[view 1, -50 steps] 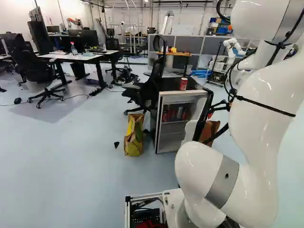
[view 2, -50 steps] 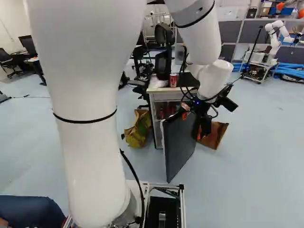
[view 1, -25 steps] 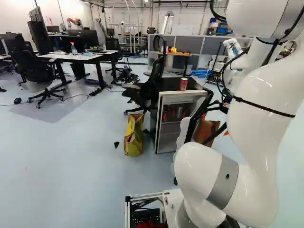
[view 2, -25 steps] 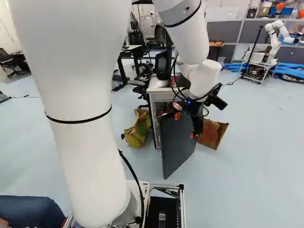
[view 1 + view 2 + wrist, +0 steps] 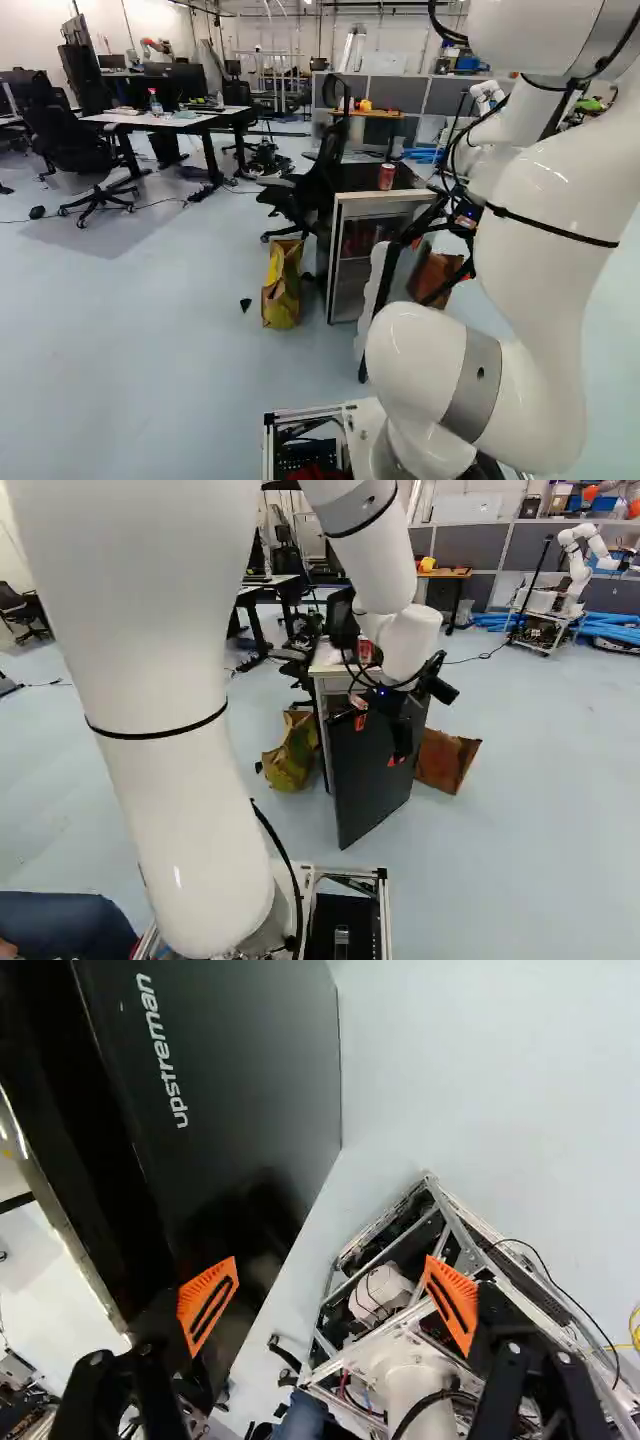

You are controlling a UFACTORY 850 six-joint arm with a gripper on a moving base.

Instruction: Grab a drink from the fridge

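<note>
In the right base view my gripper (image 5: 376, 741) is at the outer face of the dark fridge door (image 5: 372, 792). The wrist view shows my gripper (image 5: 330, 1290) open, nothing gripped; one orange pad (image 5: 206, 1304) overlaps the door (image 5: 245, 1070), contact unclear, while the other stands over the floor and base. The small fridge (image 5: 334, 270) has its door part open, swung out at its right side. Reddish cans (image 5: 360, 238) show dimly inside, partly hidden by the door. A red can (image 5: 386, 176) stands upright on the fridge top.
A yellow-green bag (image 5: 282, 285) stands left of the fridge, a brown bag (image 5: 446, 760) right of the door. An office chair (image 5: 312, 195) is beside the fridge. My own base (image 5: 390, 1300) shows past the fingers. Another robot (image 5: 580, 555) is at the back right.
The door's free edge has swung leftward and away from the base, hiding more of the fridge's inside. My arm and gripper have shifted left with it. The base has stayed still.
</note>
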